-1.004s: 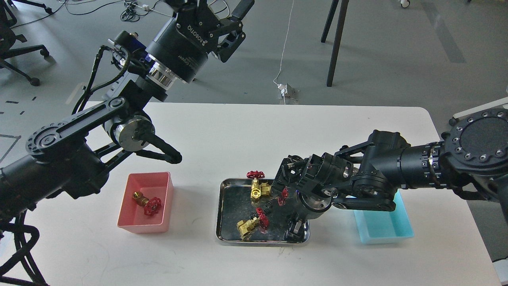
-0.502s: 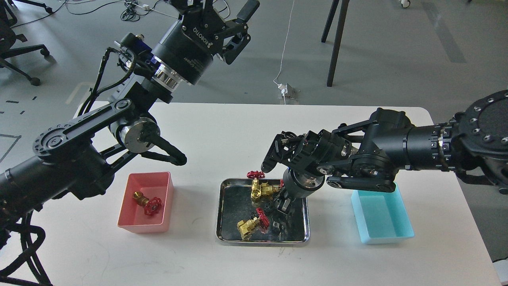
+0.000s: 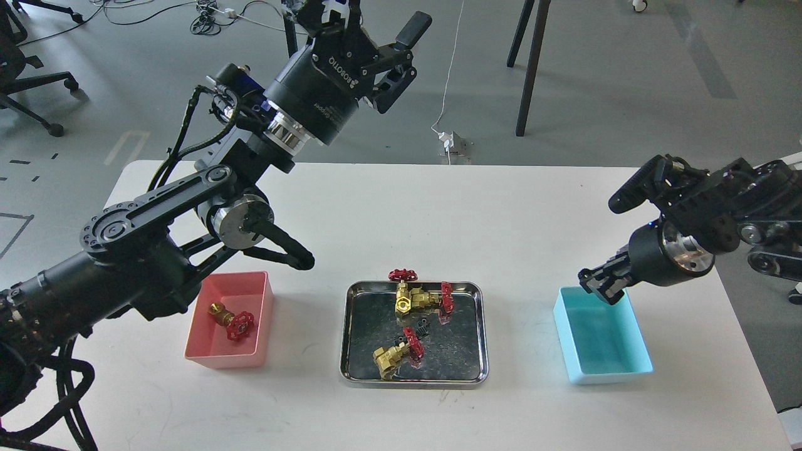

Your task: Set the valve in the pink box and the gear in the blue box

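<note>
The pink box (image 3: pixel 235 357) stands at the front left with one valve (image 3: pixel 230 319) lying in it. Three more valves lie in the steel tray (image 3: pixel 460 369): two at its far edge (image 3: pixel 407 299) (image 3: pixel 435 299) and one nearer the front (image 3: pixel 391 357). A tiny black gear (image 3: pixel 423 326) lies between them. The blue box (image 3: pixel 604 366) at the front right looks empty. My right gripper (image 3: pixel 598 285) hangs just above the blue box's far left corner. Its dark fingers look close together, and I cannot see anything between them. My left gripper (image 3: pixel 373 22) is raised high beyond the table, open and empty.
My left arm's elbow (image 3: pixel 241 222) hangs over the table just behind the pink box. Beyond the table's far edge are a power strip (image 3: pixel 450 141) with a cable on the floor and dark stand legs (image 3: pixel 532 62). An office chair (image 3: pixel 25 69) is at the far left.
My right gripper has lifted out of the steel tray and swung right to the blue box's far left corner. My left arm has drifted a little to the right.
</note>
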Action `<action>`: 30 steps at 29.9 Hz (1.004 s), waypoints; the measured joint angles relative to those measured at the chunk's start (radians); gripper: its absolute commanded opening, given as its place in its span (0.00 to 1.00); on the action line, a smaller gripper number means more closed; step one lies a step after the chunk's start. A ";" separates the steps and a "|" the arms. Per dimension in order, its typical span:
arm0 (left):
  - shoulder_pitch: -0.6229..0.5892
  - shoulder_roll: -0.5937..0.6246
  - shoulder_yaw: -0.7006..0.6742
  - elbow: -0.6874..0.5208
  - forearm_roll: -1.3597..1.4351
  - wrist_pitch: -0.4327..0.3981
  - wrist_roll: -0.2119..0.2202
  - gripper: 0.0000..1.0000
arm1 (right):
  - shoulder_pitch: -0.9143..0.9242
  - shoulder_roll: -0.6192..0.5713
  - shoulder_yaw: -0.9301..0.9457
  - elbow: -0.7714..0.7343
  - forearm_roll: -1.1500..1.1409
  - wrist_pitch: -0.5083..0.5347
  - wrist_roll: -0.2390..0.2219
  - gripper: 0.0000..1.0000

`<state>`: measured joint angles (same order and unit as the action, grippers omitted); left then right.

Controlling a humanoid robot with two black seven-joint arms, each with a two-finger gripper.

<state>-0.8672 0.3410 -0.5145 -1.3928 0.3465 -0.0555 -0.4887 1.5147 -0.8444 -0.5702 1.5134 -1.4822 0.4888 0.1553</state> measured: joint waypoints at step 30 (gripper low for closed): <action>-0.209 0.129 -0.002 0.333 -0.085 -0.354 0.000 0.91 | -0.239 -0.279 0.768 -0.165 1.131 -0.226 0.031 1.00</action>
<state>-1.0757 0.4704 -0.5163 -1.0599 0.2611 -0.4097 -0.4887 1.2760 -1.1234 0.1978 1.3487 -0.3509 0.2625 0.1863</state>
